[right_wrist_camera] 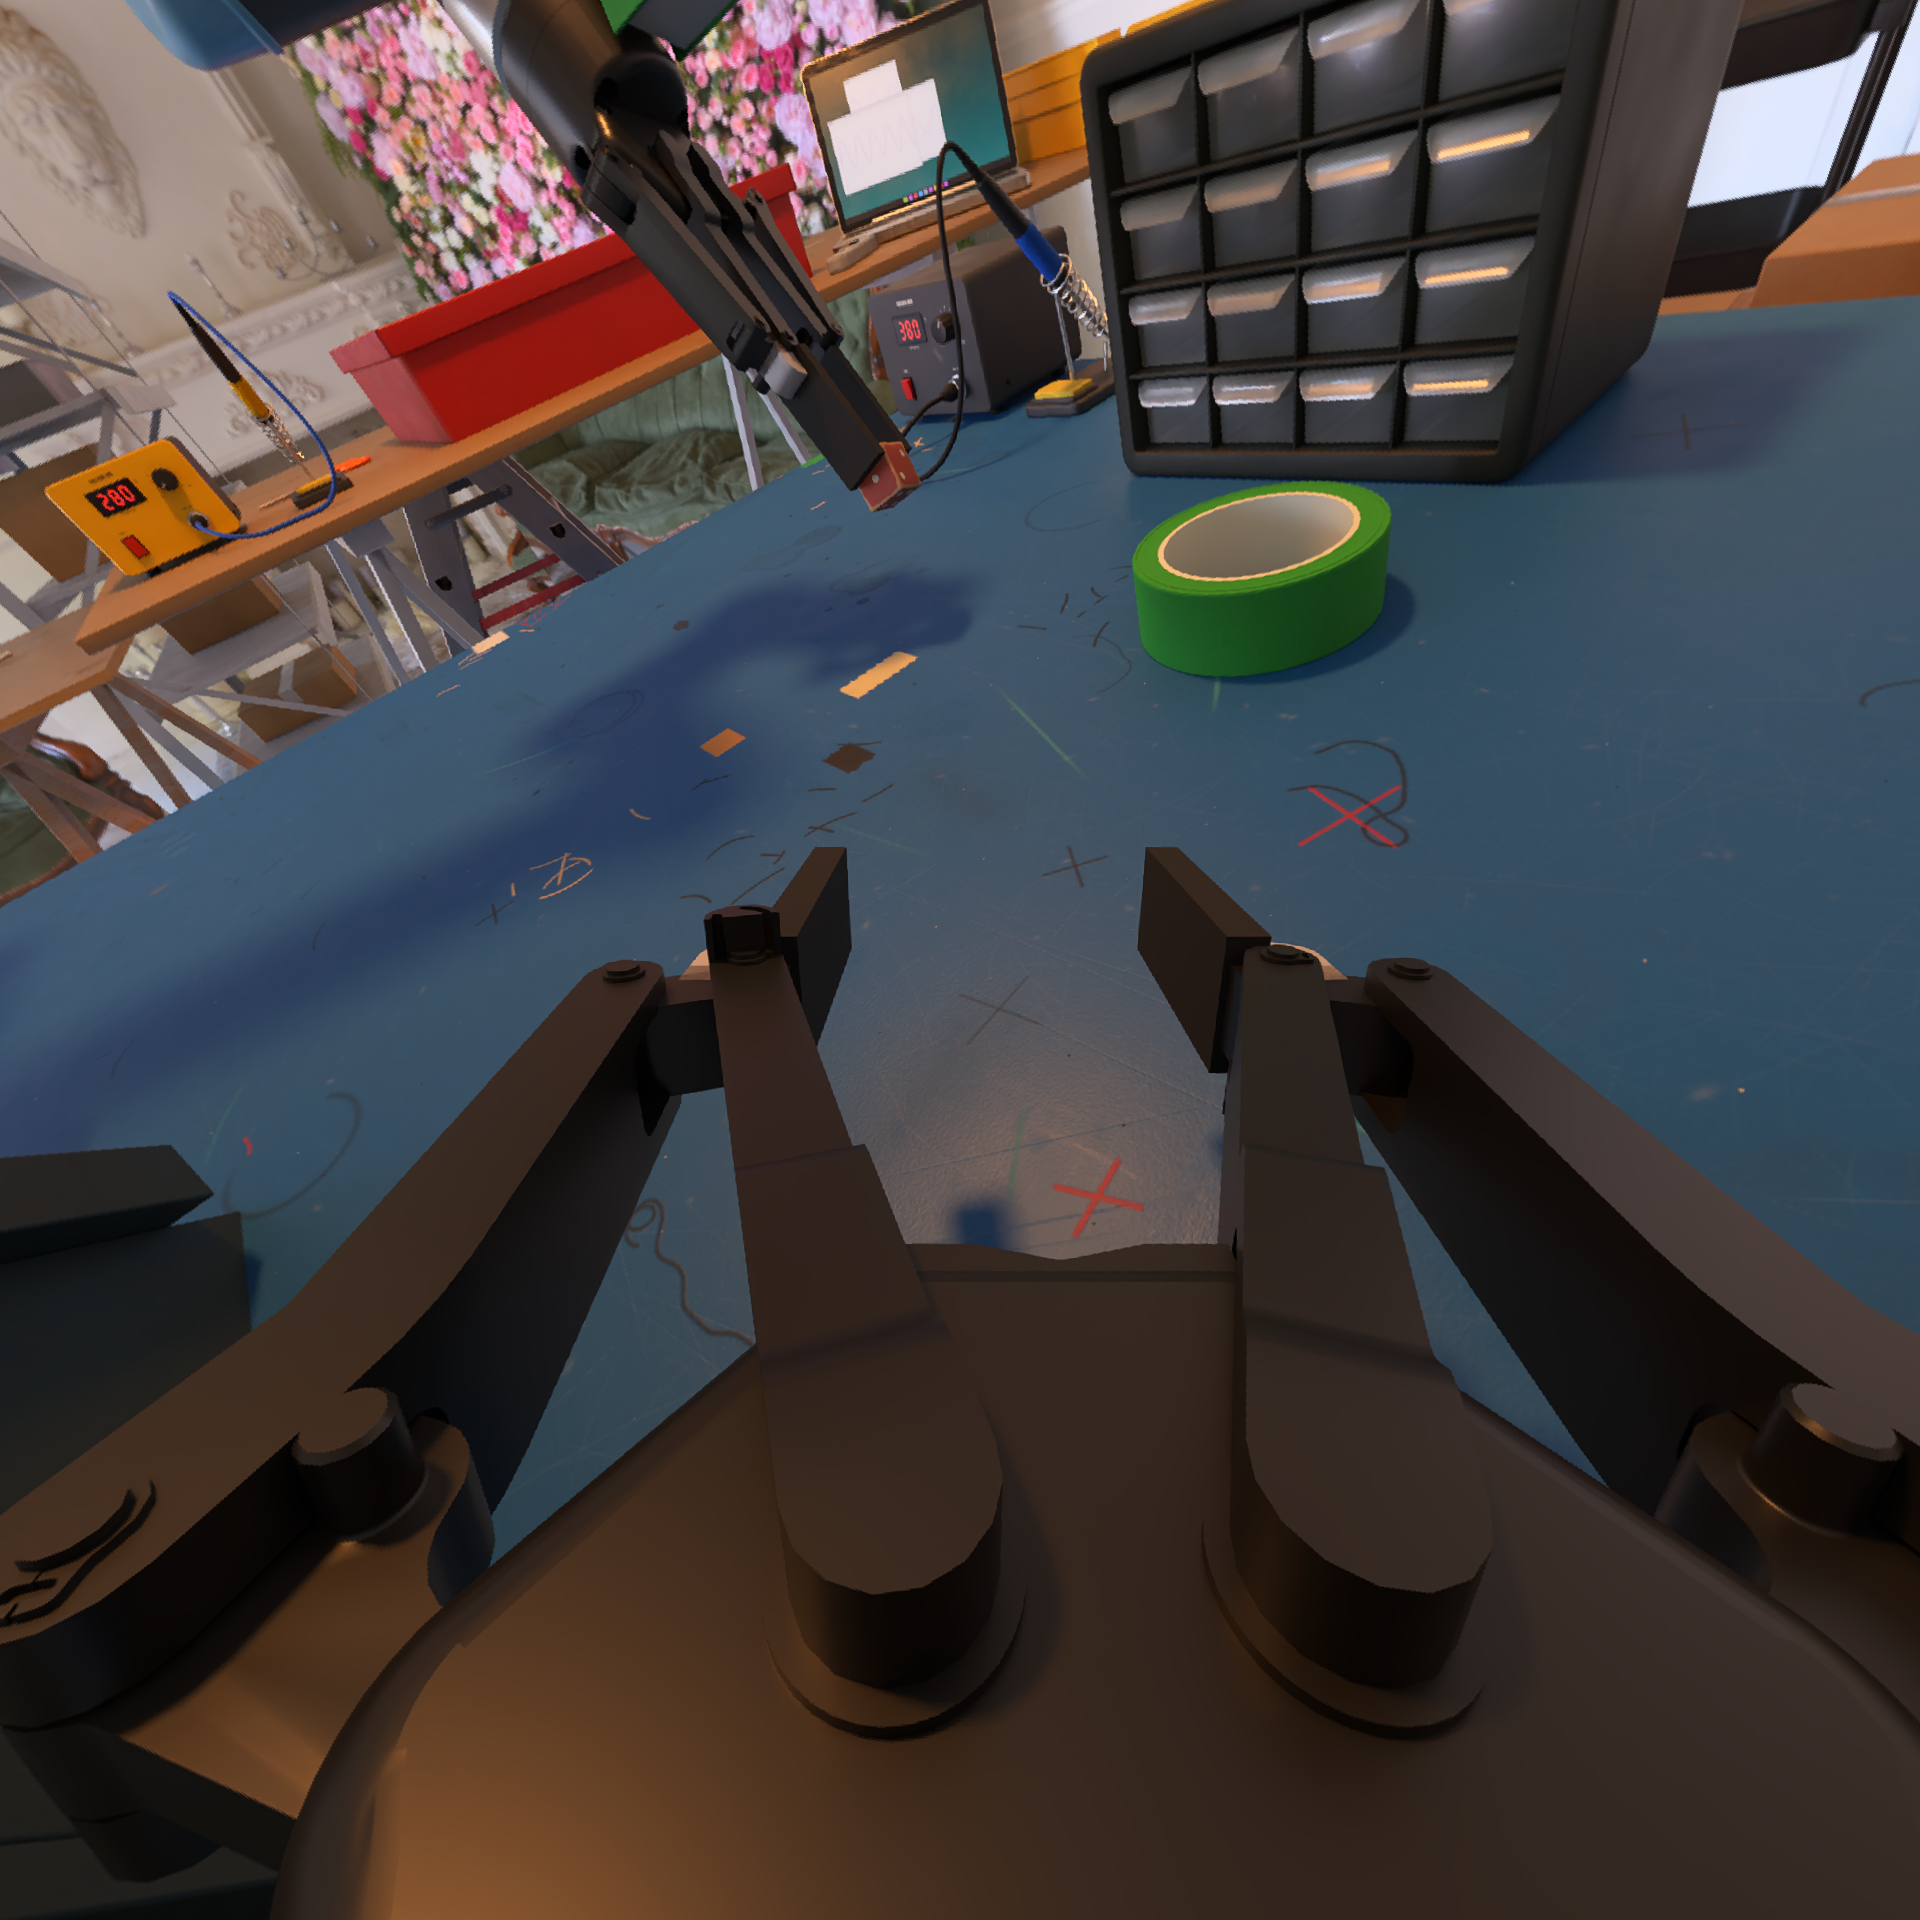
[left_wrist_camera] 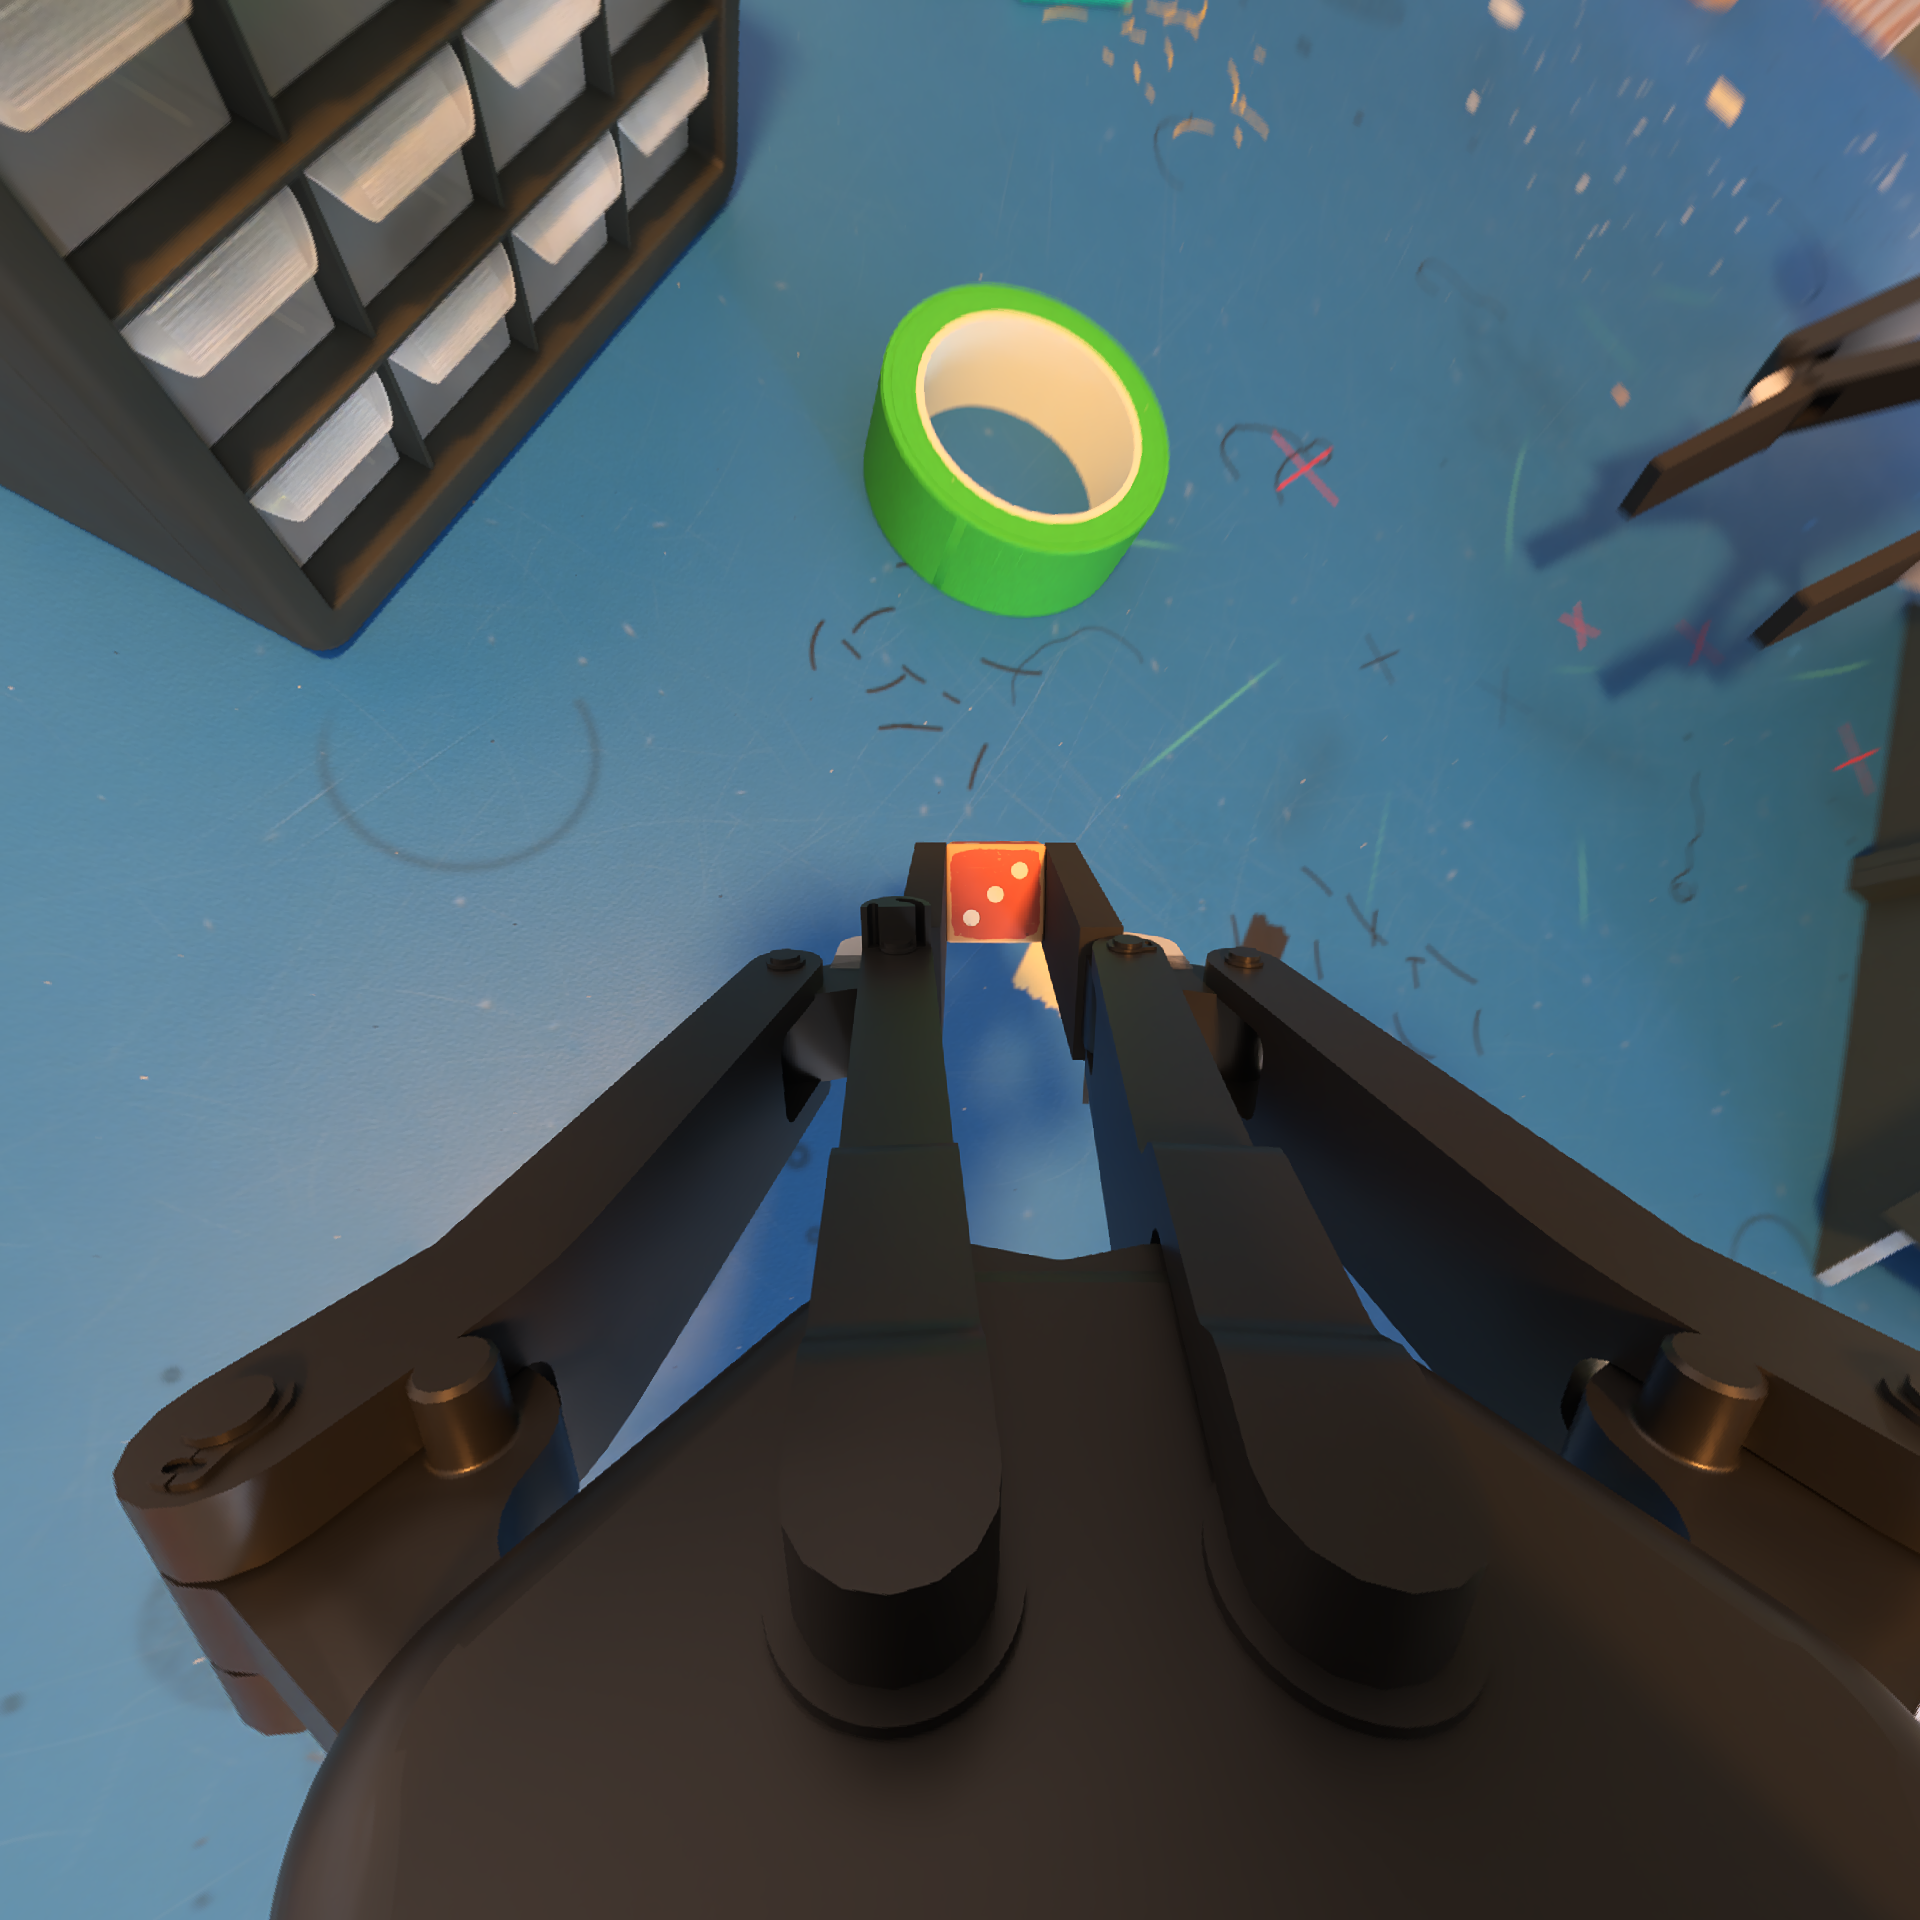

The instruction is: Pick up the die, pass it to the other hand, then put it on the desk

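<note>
My left gripper (left_wrist_camera: 994, 883) is shut on a red die with white dots (left_wrist_camera: 994, 891), held between its fingertips above the blue desk (left_wrist_camera: 520, 987). In the right wrist view the left gripper (right_wrist_camera: 883, 480) hangs in the air at the far left with the die (right_wrist_camera: 891, 480) at its tip, well above the desk. My right gripper (right_wrist_camera: 992, 914) is open and empty, low over the desk (right_wrist_camera: 1558, 935). It also shows at the right edge of the left wrist view (left_wrist_camera: 1704, 566), open, apart from the die.
A green tape roll (left_wrist_camera: 1013, 447) (right_wrist_camera: 1262, 577) lies flat on the desk. A dark drawer cabinet (left_wrist_camera: 343, 270) (right_wrist_camera: 1340, 239) stands behind it. A dark block (left_wrist_camera: 1881, 1039) sits at the right edge. A soldering station (right_wrist_camera: 956, 343) and a side bench (right_wrist_camera: 312, 499) lie beyond.
</note>
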Robot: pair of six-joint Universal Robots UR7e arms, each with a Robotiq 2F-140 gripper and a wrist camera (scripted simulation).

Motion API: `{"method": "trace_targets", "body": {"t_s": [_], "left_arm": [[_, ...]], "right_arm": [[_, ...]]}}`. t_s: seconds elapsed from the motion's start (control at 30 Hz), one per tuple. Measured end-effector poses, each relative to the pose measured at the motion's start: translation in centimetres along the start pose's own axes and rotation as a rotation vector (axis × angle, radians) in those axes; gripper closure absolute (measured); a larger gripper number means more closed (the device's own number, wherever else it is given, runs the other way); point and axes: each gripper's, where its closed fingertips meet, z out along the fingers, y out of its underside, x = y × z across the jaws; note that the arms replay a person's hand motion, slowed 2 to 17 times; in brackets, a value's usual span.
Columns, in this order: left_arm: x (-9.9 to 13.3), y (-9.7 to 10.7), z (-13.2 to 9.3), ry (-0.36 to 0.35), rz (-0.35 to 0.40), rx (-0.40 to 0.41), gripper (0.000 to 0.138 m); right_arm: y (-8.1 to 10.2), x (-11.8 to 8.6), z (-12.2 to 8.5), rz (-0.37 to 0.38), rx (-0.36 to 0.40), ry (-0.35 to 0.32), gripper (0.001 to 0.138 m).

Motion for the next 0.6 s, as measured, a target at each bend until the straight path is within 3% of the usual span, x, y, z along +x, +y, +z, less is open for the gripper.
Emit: {"method": "trace_targets", "body": {"t_s": [0.6], "left_arm": [[4.9, -3.0, -2.8, 0.244, -0.256, 0.377, 0.113]], "right_arm": [[-1.9, 0.6, 0.9, -0.208, 0.09, 0.027, 0.063]]}}
